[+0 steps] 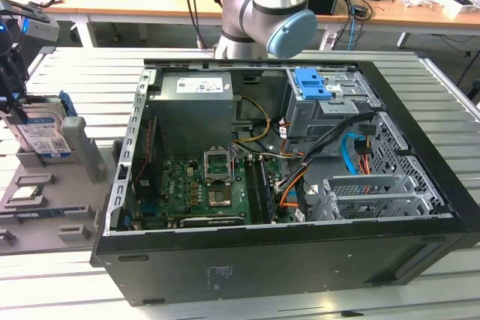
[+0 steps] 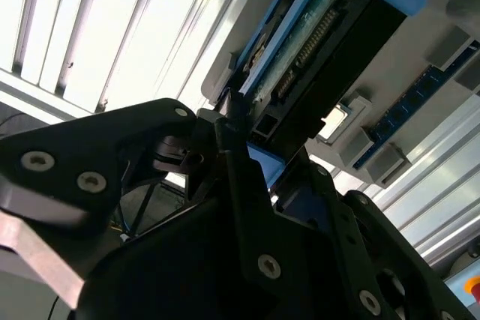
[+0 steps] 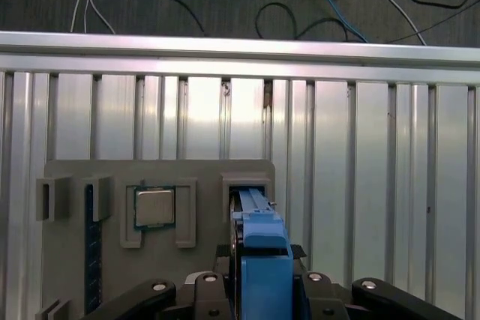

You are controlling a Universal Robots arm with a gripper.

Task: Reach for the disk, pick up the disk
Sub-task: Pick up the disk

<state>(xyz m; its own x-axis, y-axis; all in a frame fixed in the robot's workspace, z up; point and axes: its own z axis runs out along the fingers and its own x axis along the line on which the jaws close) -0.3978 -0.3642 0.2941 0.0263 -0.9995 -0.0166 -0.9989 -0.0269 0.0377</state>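
Note:
The disk (image 1: 41, 136) stands on edge in a slot of the grey holder plate (image 1: 84, 157) at the exterior view's far left, its white-and-blue label facing out. My gripper (image 1: 16, 103) comes down on it from above. In the first wrist view the disk's blue rail (image 3: 262, 252) runs from the slot toward the camera, with my gripper (image 3: 262, 294) pressed against both of its sides. In the second wrist view a black finger (image 2: 232, 133) lies against the disk (image 2: 315, 43), whose circuit side and connector show. The gripper is shut on the disk.
A small square processor chip (image 3: 154, 207) sits in a pocket of the holder plate (image 3: 75, 260) beside the disk's slot. The open black computer case (image 1: 300, 260) fills the middle of the slatted metal table (image 1: 67, 80), with a blue latch (image 1: 311, 84) on its drive bay. Cluttered desks lie behind.

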